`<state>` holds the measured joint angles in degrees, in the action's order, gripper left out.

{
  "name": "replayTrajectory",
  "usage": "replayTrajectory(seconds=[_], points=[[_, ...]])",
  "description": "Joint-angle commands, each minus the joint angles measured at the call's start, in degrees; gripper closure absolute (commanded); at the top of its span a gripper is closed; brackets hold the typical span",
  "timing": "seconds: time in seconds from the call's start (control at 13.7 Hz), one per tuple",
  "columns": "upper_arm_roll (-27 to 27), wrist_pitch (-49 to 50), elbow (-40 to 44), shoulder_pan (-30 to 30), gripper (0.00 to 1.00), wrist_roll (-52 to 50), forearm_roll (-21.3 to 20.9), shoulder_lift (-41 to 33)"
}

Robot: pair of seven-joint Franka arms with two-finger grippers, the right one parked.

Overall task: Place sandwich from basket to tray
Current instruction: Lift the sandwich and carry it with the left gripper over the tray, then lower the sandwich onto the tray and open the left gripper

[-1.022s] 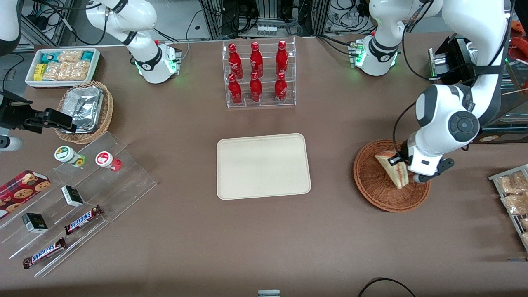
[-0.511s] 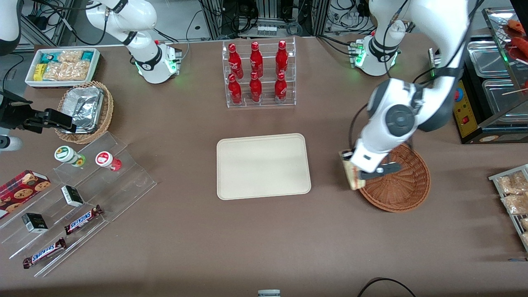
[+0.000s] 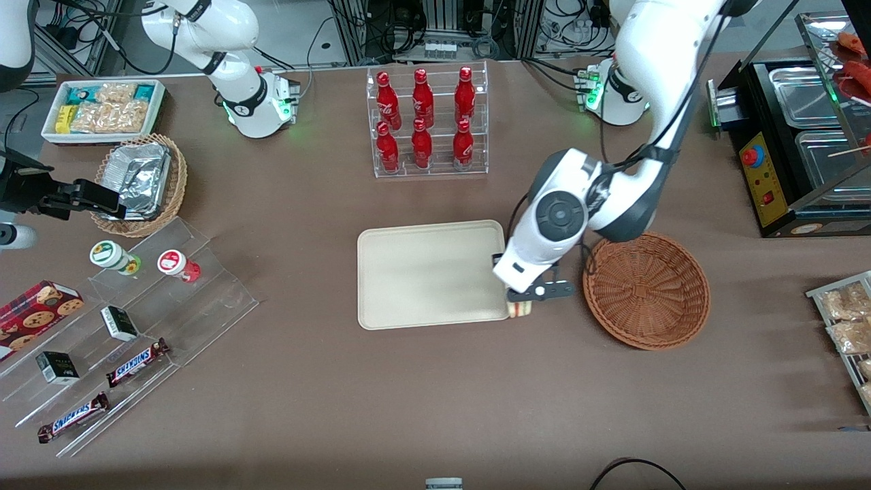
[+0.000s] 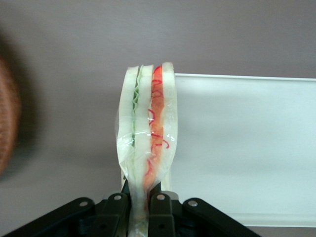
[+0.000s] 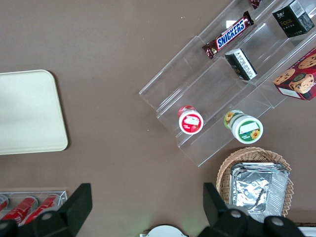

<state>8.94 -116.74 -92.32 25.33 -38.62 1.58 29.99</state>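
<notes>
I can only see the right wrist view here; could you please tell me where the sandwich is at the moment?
Observer: The gripper is shut on the sandwich, at the edge of the tray nearest the basket.
Operator: Thank you. Is anything left in the basket?
Observer: No, the front view shows only bare wicker inside it.
Operator: How is the sandwich oriented in the gripper?
Observer: The left wrist view shows it held edge-on, with the red and green filling layers facing the camera.
Operator: Is it over the tray?
Observer: Only about halfway; in the left wrist view it straddles the tray's rim.
</notes>
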Motion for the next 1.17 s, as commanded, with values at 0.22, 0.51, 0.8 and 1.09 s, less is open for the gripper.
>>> replayTrajectory(seconds=[0.22,0.51,0.8,1.09], points=[[-0.77,1.60,13.20,7.35,1.00,-9.52,0.71,10.34],[-0.68,1.51,19.54,10.78,1.00,-13.23,0.71,15.35],[-0.07,0.90,20.60,12.19,1.00,-14.11,1.41,17.03],[0.11,0.90,20.08,12.37,1.00,-14.20,1.85,17.39]])
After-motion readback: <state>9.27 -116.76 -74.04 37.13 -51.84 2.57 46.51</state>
